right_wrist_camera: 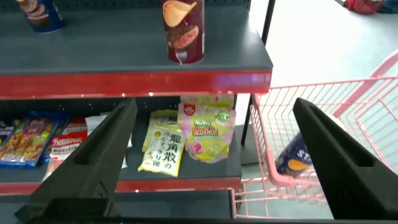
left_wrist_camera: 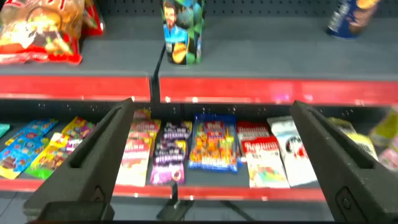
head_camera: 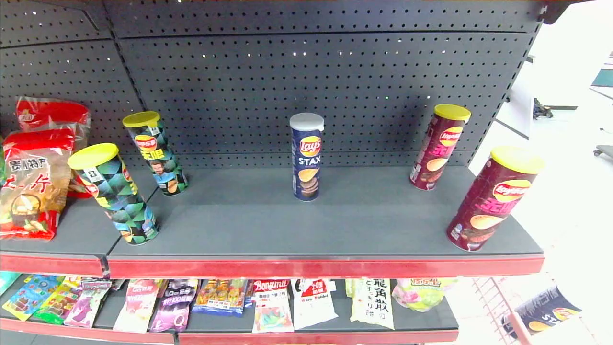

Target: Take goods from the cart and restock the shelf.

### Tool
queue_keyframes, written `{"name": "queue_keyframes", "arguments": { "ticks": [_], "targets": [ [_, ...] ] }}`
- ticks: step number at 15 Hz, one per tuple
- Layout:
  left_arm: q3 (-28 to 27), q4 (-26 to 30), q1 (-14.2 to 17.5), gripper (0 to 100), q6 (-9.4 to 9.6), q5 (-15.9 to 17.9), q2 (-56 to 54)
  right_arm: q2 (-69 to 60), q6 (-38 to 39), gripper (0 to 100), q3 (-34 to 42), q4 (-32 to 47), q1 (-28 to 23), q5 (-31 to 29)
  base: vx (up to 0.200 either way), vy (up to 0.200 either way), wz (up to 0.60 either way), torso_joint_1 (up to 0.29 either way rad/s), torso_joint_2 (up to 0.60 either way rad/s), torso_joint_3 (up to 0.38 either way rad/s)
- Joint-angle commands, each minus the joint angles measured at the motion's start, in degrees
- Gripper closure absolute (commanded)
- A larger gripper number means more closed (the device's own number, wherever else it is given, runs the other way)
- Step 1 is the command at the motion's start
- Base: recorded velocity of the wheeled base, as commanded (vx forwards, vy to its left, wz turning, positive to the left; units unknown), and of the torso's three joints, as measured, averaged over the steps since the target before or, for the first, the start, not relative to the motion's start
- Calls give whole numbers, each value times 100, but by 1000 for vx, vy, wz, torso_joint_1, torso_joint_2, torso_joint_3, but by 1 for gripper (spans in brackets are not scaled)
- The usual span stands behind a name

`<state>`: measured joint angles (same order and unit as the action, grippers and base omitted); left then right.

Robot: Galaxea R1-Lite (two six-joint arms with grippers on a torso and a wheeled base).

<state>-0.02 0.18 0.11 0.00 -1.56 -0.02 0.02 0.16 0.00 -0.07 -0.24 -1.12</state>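
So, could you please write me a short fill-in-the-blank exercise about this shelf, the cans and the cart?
1. The blue can in the middle of the upper shelf has a ____ lid.
2. In total, ____ cans stand on the upper shelf.
3. A second blue can lies inside the pink ____ beside the shelf.
4. The left pincer and the right pincer are both ____.

Missing words: grey; five; cart; open.
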Motion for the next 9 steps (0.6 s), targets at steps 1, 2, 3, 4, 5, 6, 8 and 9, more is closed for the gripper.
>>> {"name": "queue_keyframes", "arguments": {
  "ticks": [1,2,3,4,5,6,8,9],
  "targets": [
    [2,-1,7,0,0,-2,2,6,-7,0,0,-1,-2,-2,0,0,0,0,0,0],
    [-6,-1,-2,0,0,-2,2,6,-7,0,0,-1,-2,-2,0,0,0,0,0,0],
    [2,-1,7,0,0,-2,2,-2,-7,0,0,-1,-2,-2,0,0,0,0,0,0],
    [-6,-1,-2,0,0,-2,2,6,-16,0,0,-1,-2,7,0,-200,0,7,-2,7],
    [2,-1,-2,0,0,-2,2,6,-16,0,0,-1,-2,-2,0,-200,0,17,2,-12],
    [2,-1,7,0,0,-2,2,-2,-16,0,0,-1,-2,7,0,-200,0,7,-2,-2],
    [2,-1,-2,0,0,-2,2,-2,-16,0,0,-1,-2,7,0,-200,0,19,5,0],
    [-6,-1,7,0,0,-2,2,-2,-16,0,0,-1,-2,7,0,-200,0,2,2,2]
  ]
}}
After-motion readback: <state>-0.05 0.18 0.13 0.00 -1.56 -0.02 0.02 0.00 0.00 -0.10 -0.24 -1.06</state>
